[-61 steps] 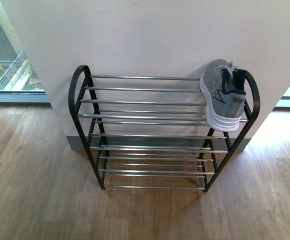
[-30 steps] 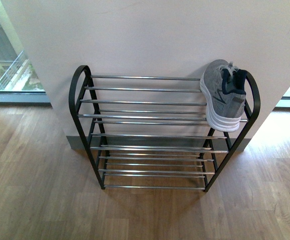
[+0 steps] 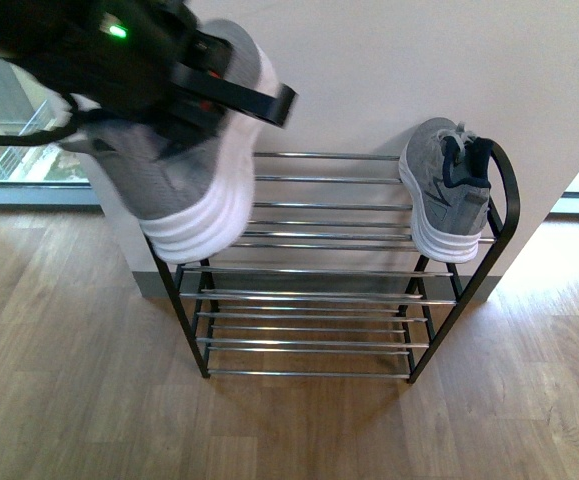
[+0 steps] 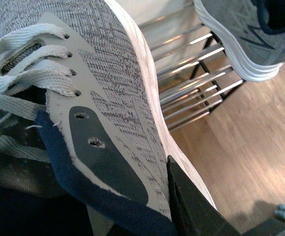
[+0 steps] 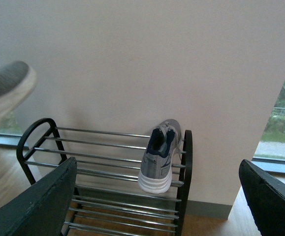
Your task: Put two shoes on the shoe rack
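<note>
Left claw had our grey sneaker clamped, hanging over the left end of the shoe rack | right claw we saw spread pretty wide | other grey sneaker sat at the top tier's right end

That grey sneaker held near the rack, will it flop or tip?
Probably floppy up top: the grey knit sneaker has a woven upper. Its thick white sole likely stays stiff, but thin rack bars may let it tip.
</note>
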`<state>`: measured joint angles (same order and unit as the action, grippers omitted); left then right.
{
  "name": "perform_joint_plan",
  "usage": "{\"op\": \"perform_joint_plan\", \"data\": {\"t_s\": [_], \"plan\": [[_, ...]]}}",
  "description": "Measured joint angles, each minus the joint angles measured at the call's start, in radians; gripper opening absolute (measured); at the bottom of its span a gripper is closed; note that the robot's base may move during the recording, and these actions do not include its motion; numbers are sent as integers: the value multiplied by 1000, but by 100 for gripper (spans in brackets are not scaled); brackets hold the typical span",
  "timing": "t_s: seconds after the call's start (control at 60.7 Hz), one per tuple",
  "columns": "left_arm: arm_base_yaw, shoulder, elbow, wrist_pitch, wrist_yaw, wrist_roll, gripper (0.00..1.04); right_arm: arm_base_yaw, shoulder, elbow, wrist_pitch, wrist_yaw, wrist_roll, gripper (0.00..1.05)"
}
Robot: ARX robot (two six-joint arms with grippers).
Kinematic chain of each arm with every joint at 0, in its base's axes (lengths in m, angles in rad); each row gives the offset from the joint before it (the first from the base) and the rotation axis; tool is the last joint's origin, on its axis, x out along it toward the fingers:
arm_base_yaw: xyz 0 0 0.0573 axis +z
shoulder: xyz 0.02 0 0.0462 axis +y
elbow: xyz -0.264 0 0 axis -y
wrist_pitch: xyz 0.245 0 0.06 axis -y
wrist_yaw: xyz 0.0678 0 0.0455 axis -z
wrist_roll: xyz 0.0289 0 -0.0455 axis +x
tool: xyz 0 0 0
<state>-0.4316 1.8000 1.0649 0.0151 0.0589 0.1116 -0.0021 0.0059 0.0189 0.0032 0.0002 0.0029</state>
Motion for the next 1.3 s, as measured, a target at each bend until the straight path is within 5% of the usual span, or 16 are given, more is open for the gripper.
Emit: {"op": "perform_joint_plan", "data": {"t_s": [0.939,1.301], "plan": [[-152,1039,1296,-396,50,25,2,0,0,0,0,0,0,95],[-160,1101,1431,-436,68,-4,2,0,0,0,0,0,0,95]]}}
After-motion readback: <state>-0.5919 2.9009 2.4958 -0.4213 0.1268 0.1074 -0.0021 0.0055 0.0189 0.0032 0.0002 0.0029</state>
